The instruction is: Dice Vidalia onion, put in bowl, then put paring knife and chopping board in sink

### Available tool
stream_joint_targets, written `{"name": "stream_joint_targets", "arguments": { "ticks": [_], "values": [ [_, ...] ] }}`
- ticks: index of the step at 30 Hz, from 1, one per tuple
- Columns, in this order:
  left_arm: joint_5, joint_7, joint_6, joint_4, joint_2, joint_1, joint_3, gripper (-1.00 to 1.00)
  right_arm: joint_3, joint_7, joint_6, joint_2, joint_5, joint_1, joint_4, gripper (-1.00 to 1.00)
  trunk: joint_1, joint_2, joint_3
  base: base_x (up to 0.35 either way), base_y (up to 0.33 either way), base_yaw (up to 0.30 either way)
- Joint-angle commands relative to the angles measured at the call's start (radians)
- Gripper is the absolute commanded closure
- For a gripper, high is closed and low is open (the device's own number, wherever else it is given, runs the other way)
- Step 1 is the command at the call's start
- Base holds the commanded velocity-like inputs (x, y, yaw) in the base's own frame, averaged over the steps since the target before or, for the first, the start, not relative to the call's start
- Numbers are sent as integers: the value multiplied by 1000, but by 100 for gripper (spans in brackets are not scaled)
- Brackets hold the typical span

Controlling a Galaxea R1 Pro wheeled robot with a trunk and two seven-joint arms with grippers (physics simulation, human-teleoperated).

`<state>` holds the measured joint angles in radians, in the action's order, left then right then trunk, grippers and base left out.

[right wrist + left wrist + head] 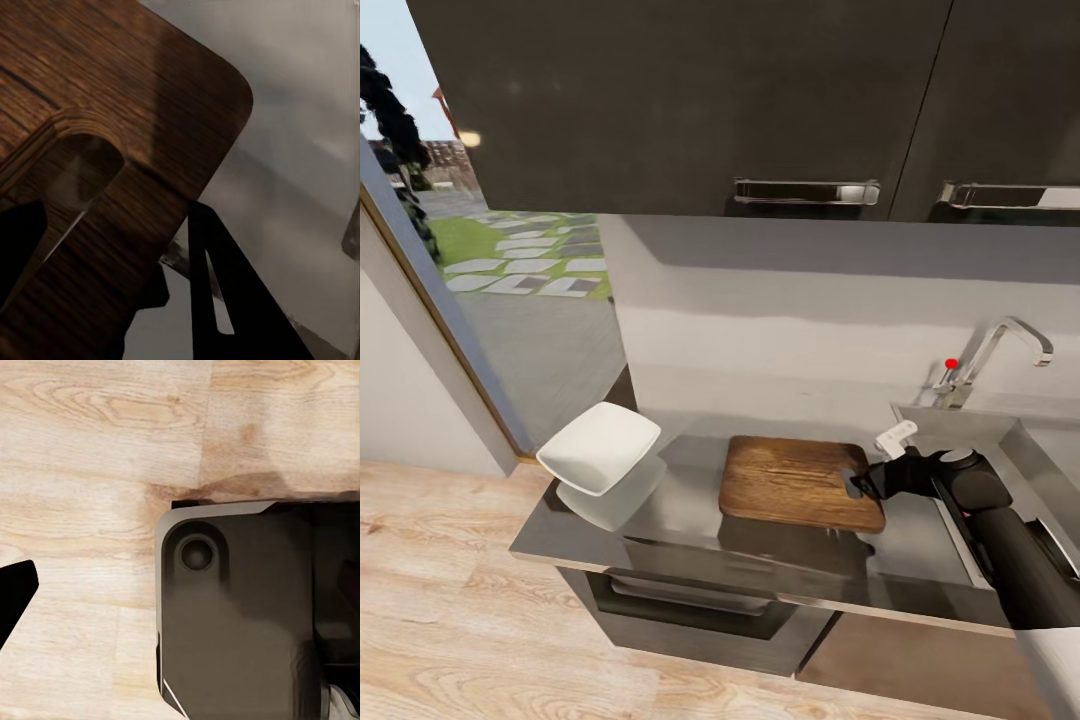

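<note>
Held up above the grey countertop [690, 510] just left of the sink [1000, 440], the board [800, 482], with the bowl [600, 447] well apart at the counter's left end; sink basin cut off at the frame edge, contents not visible. Pinching the board's slotted right edge, the right gripper [120, 247], one finger [225, 292] at the slot and one outside the edge. Hanging over the wooden floor [90, 450] beside the robot's dark base [240, 615], the left gripper [15, 592], mostly out of frame, spread impossible to tell.

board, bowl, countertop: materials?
Chopping board: looks like wood, brown with visible grain, matte. Bowl: smooth plain white, probably ceramic, could be plastic. Countertop: grey and glossy, it mirrors the bowl; polished steel or stone, can't tell which.
</note>
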<state>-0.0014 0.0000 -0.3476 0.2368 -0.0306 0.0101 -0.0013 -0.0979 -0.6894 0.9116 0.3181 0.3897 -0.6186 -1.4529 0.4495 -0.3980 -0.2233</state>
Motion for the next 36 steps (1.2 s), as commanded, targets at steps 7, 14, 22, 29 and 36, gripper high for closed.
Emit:
{"name": "stream_joint_targets", "arguments": {
  "ticks": [7,14,22,29,36],
  "values": [
    [0,0,-3,-1,0,1,0,-100,-2,-6,-5,-2,11,-1,2,100,1,-2,-2,0,0,0],
    [3,0,-2,-1,0,1,0,-100,-2,-4,-5,-4,11,-1,9,100,1,-2,-1,0,0,-20],
    [3,0,-2,-1,0,1,0,-100,-1,-5,-5,-5,11,-1,31,100,1,-2,6,0,0,-161],
    [3,0,-2,-1,0,1,0,-100,0,-6,-6,-5,11,-1,33,100,1,-2,14,0,0,-196],
    [2,0,-3,-1,0,1,0,-100,-2,-7,-8,-8,9,-1,33,100,1,-2,19,92,0,-111]
  ]
}}
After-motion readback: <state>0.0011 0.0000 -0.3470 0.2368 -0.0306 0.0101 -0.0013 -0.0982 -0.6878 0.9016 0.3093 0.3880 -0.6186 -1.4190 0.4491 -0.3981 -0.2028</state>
